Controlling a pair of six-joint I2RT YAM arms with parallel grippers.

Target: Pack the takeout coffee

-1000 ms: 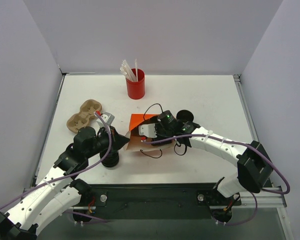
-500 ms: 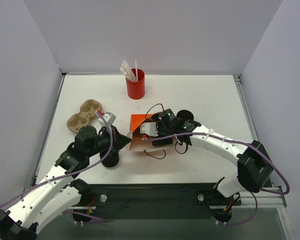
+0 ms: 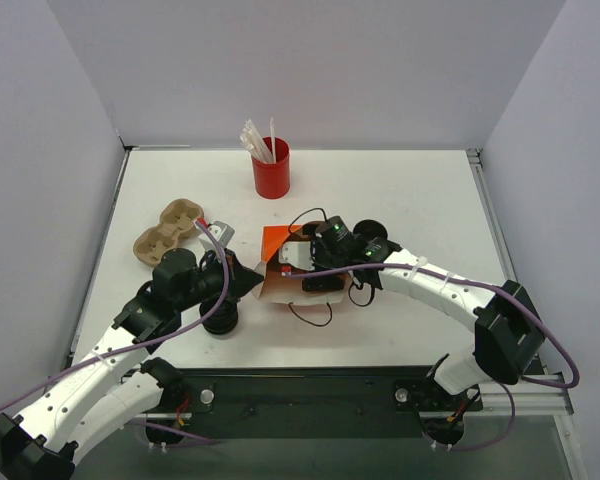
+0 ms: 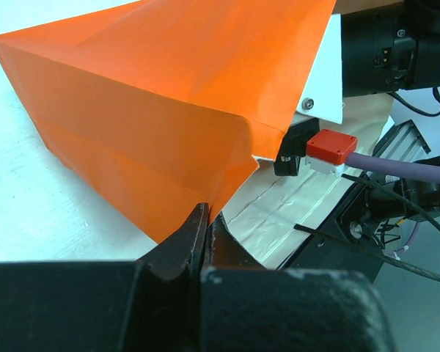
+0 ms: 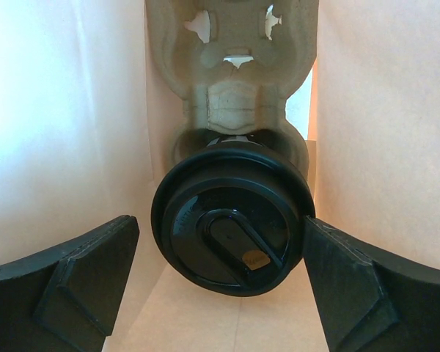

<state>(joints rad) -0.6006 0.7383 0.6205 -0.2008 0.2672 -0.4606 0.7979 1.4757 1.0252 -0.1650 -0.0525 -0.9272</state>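
The orange paper bag [image 3: 276,243] stands upright with its mouth up. My left gripper [image 3: 250,283] is shut on the bag's edge, as the left wrist view [image 4: 207,216] shows against the orange paper [image 4: 154,110]. My right gripper [image 3: 300,272] reaches into the bag's mouth. In the right wrist view it is open [image 5: 221,224] around a black lidded coffee cup [image 5: 233,220] that sits in a cardboard carrier [image 5: 235,95] inside the bag. The right fingertip touches the lid's rim and the left one stands apart from it.
A dark round thing, seemingly another black cup [image 3: 220,318], stands by my left arm. An empty cardboard carrier [image 3: 168,228] lies at the left. A red cup of white straws [image 3: 271,167] stands at the back. A round black thing stands behind the right arm.
The bag's mouth has opened and shifted a little, and more of its pale inside shows. My left gripper still holds the edge. The right gripper stays in the mouth.
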